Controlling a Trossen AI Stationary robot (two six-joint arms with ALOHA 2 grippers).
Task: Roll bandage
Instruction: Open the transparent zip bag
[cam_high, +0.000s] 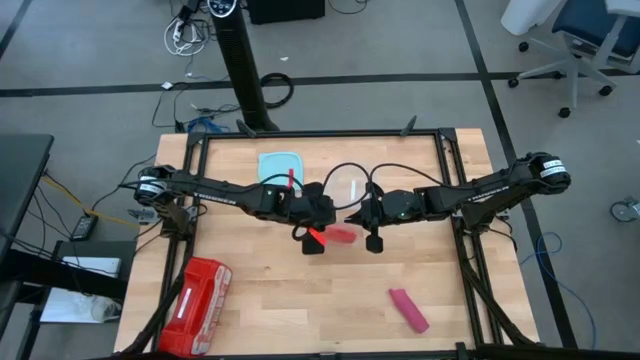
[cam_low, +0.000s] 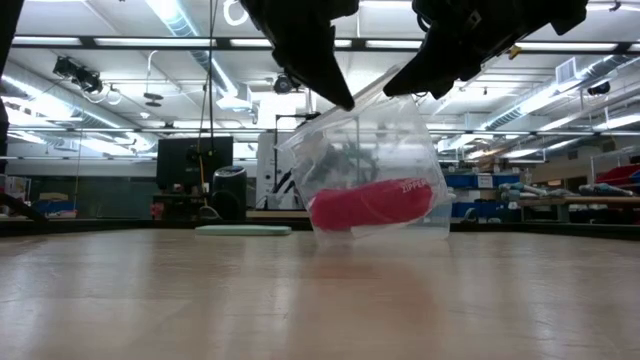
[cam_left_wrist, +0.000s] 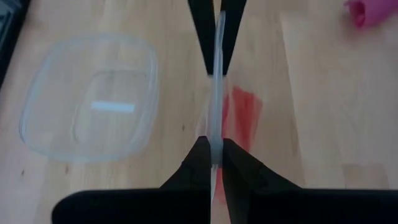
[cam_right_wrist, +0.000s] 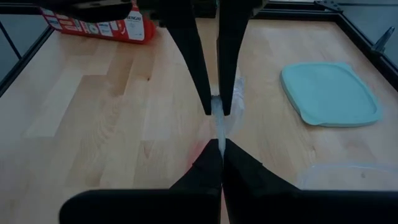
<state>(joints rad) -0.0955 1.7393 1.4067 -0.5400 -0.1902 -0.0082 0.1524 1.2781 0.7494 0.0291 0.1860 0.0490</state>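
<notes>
Low view showed my left gripper (cam_low: 335, 95) and right gripper (cam_low: 405, 85) both pinched on a clear bag (cam_low: 370, 170), probably holding the bandage (cam_low: 372, 205); I judged steady, level tension best.

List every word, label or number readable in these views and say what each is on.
Nothing reads with certainty.
Clear bag: pale lettering near its right edge, too blurred to read.
Red plastic case: white marks in the high view, red-and-white print in the right wrist view, too small to read.
</notes>
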